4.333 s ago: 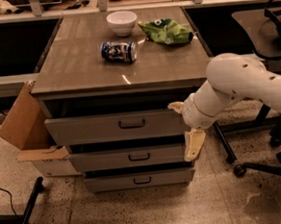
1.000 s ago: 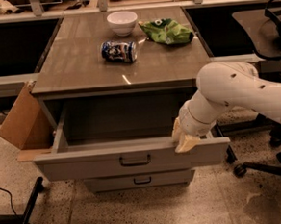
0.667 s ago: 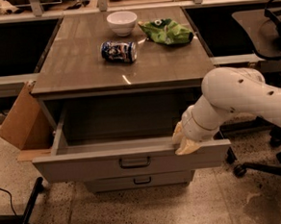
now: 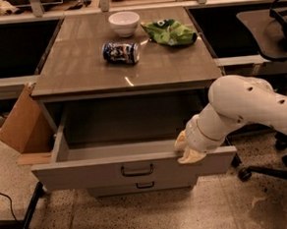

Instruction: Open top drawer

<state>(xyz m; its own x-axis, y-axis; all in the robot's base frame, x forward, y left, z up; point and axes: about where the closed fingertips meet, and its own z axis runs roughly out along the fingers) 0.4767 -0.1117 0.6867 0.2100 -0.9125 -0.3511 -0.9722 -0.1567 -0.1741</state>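
1. Cabinet. The surface (image 4: 81,66) is the brown top of a grey drawer cabinet.

2. Task item. The top drawer (image 4: 88,172) sits directly under the near edge of the surface. It stands pulled well out toward the camera, so its front lies clear of the near edge and the grey inner walls and floor of its box are in view. Its dark handle (image 4: 137,170) is at the centre of the front.

3. Gripper. The gripper (image 4: 187,149) is at the upper rim of the top drawer front, right of the handle and short of the drawer's right end, touching the rim. Whether it is open or closed cannot be told. The white arm (image 4: 246,107) reaches it from the right, passing below the near right corner of the surface.

4. Items on the surface.
- A white bowl (image 4: 124,23) stands upright at the middle of the far edge.
- A green bag (image 4: 169,32) lies beside the bowl, toward the far right corner.
- A blue can (image 4: 121,53) lies on its side nearer the middle, apart from both.

5. Surroundings.
- A lower drawer (image 4: 109,190) is partly visible beneath the top drawer.
- A cardboard box (image 4: 23,122) leans against the cabinet's left side.
- An office chair (image 4: 265,24) stands to the right.
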